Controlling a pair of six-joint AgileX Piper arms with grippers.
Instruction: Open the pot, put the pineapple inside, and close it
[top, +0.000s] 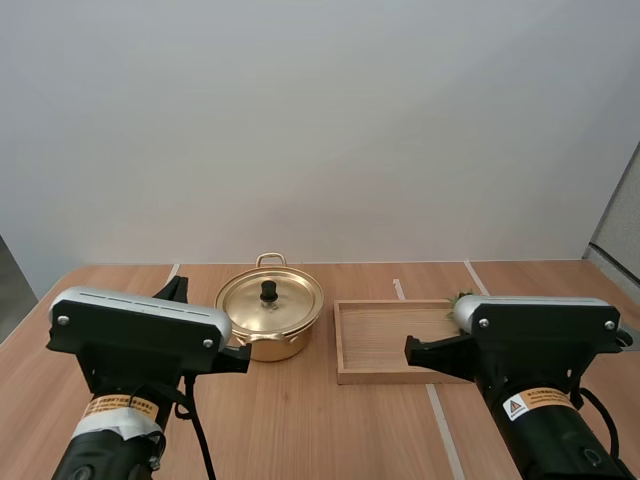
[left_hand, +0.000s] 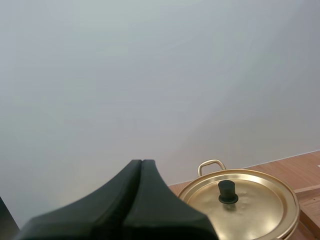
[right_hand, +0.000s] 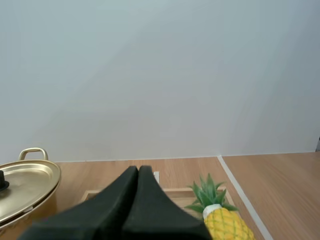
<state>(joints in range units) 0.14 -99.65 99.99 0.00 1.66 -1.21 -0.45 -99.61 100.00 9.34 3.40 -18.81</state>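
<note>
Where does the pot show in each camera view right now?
High view: pot, lid on, left of the wooden tray.
Left wrist view: pot just beyond the shut left gripper.
Right wrist view: pot beside the wooden tray, across it from the pineapple.
Shared landmark: the wooden tray's rim next to the pot.

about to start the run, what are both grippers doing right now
Left gripper: shut, holding nothing, near the lidded round gold metal pot.
Right gripper: shut, holding nothing.
</note>
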